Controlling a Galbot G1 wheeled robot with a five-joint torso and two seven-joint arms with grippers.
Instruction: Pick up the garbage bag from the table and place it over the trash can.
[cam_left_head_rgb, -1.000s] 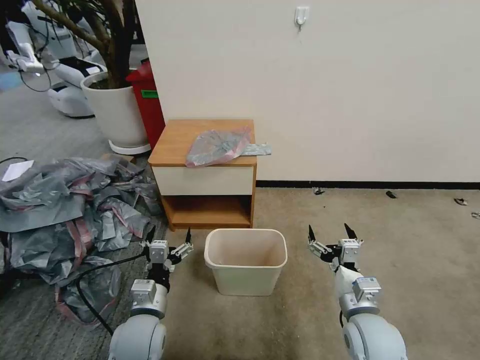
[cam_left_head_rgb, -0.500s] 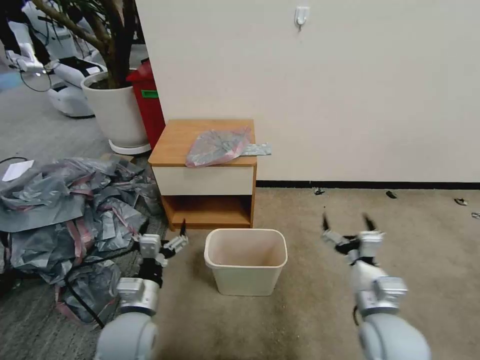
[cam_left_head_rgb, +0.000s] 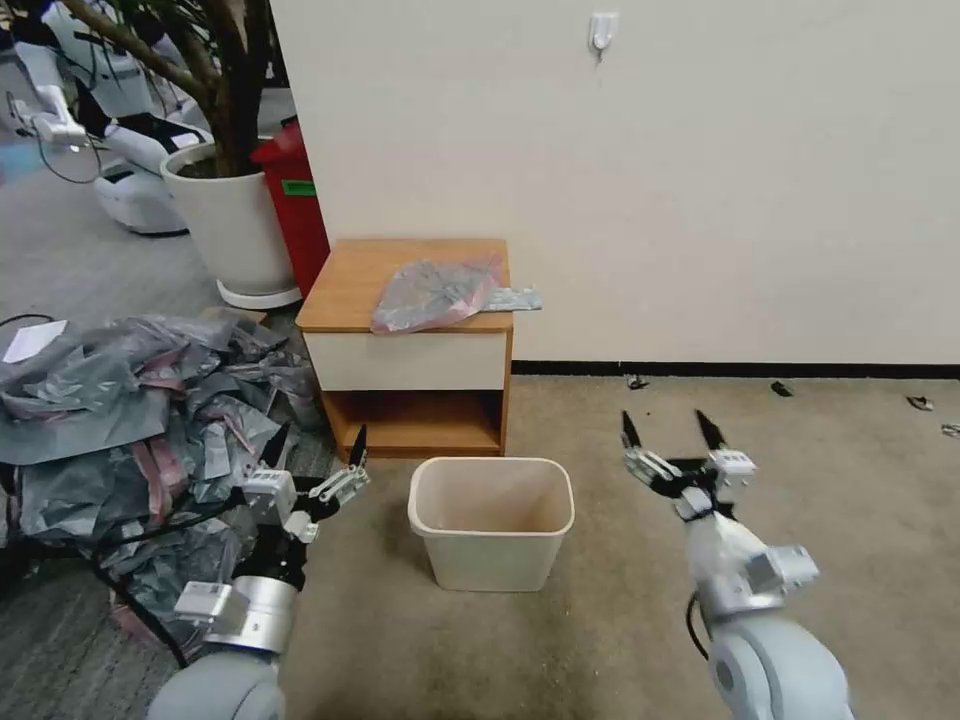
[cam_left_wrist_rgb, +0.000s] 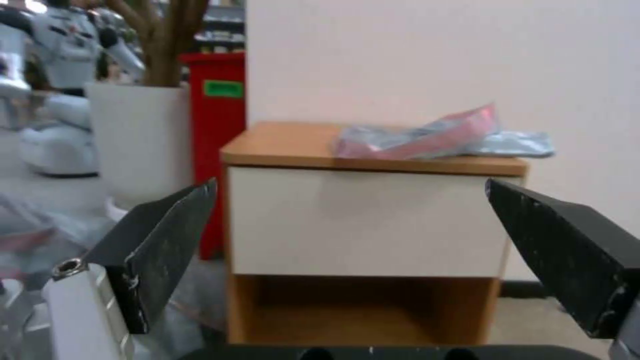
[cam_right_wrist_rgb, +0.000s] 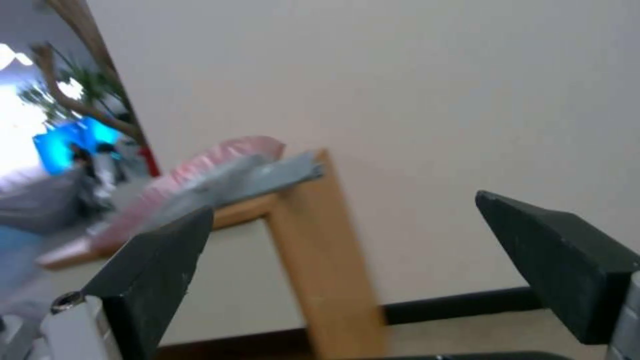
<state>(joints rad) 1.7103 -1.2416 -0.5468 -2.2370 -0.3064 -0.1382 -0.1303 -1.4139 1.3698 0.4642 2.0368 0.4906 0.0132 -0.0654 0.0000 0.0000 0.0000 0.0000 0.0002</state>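
Observation:
The garbage bag (cam_left_head_rgb: 440, 292) lies crumpled on the table (cam_left_head_rgb: 345, 285), grey with pink-red on it, one end hanging over the right edge. It shows again in the left wrist view (cam_left_wrist_rgb: 433, 137) and in the right wrist view (cam_right_wrist_rgb: 213, 185). The beige trash can (cam_left_head_rgb: 492, 520) stands on the carpet in front of the table. My left gripper (cam_left_head_rgb: 317, 448) is open, raised and to the left of the trash can. Level with it on the can's right side, my right gripper (cam_left_head_rgb: 668, 428) is open. Both are empty and well short of the bag.
A heap of grey bags (cam_left_head_rgb: 120, 420) covers the floor at the left, with a black cable across it. A large white plant pot (cam_left_head_rgb: 230, 225) and a tall red bin (cam_left_head_rgb: 298, 205) stand behind the table's left side. A white wall (cam_left_head_rgb: 700, 180) runs behind.
My left arm has moved mainly up and my right arm too. Both grippers stay open. The bag and the can have not moved.

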